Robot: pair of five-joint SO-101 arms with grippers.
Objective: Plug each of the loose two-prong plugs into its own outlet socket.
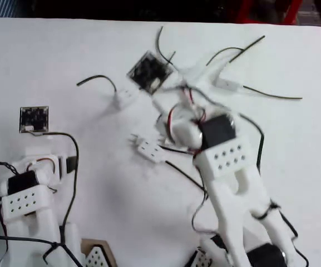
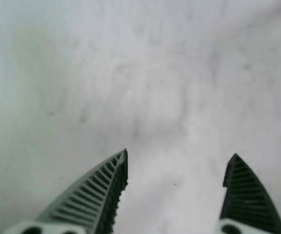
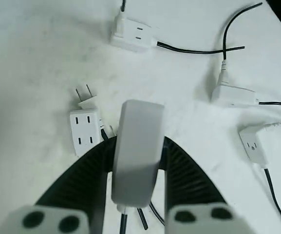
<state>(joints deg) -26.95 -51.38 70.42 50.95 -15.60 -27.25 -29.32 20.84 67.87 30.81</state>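
Observation:
My right gripper [image 3: 138, 146] is shut on a white oblong plug [image 3: 138, 165] with black cords trailing from its near end. Just beyond it lies a white outlet block [image 3: 86, 129] with two prongs at its far end, also seen as the outlet block [image 1: 149, 149] beside my right gripper [image 1: 171, 125]. Farther off lies a white socket [image 3: 133, 36] on a black cord, with a small plug at one end. Two more white sockets [image 3: 233, 95] [image 3: 254, 144] lie to the side. My left gripper [image 2: 179, 161] stands open over bare white table.
Two black square camera boards sit on the arms' wrists. Black cords [image 1: 271, 93] spread across the far right. The left arm [image 1: 24, 194] sits at the near left with its cable looping beside it.

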